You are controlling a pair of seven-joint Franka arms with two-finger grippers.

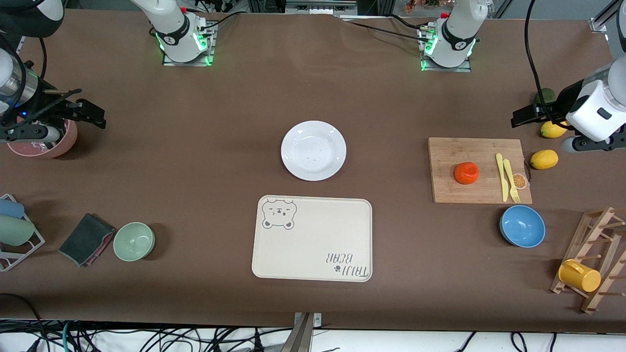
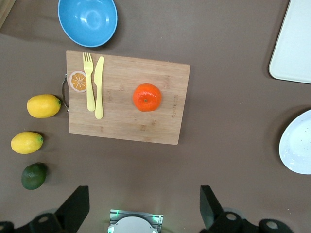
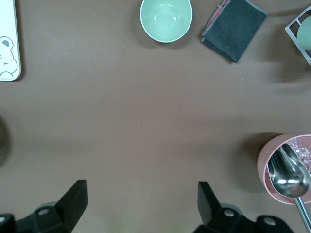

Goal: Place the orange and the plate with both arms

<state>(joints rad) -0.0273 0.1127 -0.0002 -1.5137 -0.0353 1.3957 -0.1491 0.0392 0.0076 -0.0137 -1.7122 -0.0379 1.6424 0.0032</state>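
Start of the task: nothing is grasped yet, and you have both reaches still to make.

Front view: the orange sits on the cutting board toward the left arm's end; the white plate lies mid-table, just farther from the camera than the bear-print tray. The left gripper hangs over the lemons, the right gripper beside the pink cup.
Left wrist view: jaws spread wide and empty; you must descend over the orange.
Right wrist view: fingers apart, over bare table; the plate is not visible, so you must travel toward mid-table.
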